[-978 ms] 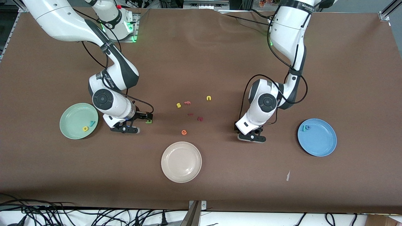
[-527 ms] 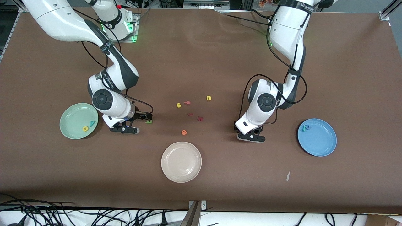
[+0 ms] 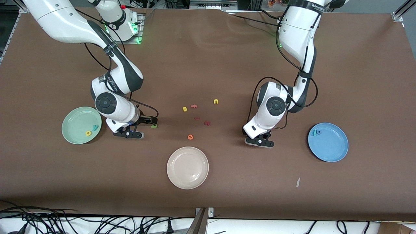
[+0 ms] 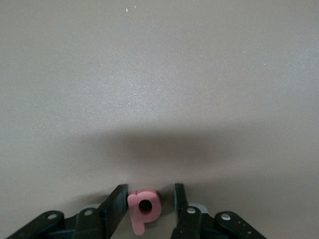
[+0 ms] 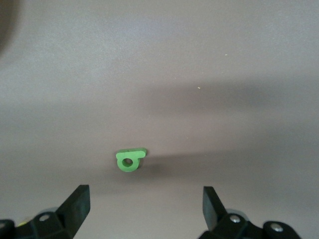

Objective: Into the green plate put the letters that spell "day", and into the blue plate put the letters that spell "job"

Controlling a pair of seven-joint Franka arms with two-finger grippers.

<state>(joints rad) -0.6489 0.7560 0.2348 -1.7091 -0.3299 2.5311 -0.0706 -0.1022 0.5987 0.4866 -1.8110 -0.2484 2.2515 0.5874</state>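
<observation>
Black cables (image 3: 65, 222) trail along the floor at the nearest edge. The worktop (image 3: 227, 65) is covered in plain matte brown. On it, nearest the camera, sit a cream plate (image 3: 187, 167) and a white paper scrap (image 3: 298, 182).

Farther back, the blue plate (image 3: 331, 148) at the left arm's end holds the blue "o" (image 3: 318, 132) and the teal "j" (image 3: 314, 133). The green plate (image 3: 74, 122) at the right arm's end holds the yellow letter (image 3: 88, 133) and the teal "y" (image 3: 95, 127).

The left claw (image 4: 148, 188) is down at the worktop, narrowed around the pink letter (image 4: 144, 209). One finger touches it and a slit shows at the other.

The right claw (image 5: 145, 189) gapes wide and empty well above the green letter (image 5: 130, 159), which lies flat.

Spare letters (image 3: 190, 137) are scattered mid-worktop between the arms. Green lamps (image 3: 139, 40) glow at the right arm's base. The lettering on the left arm's black band (image 3: 314, 6) is too small to read
</observation>
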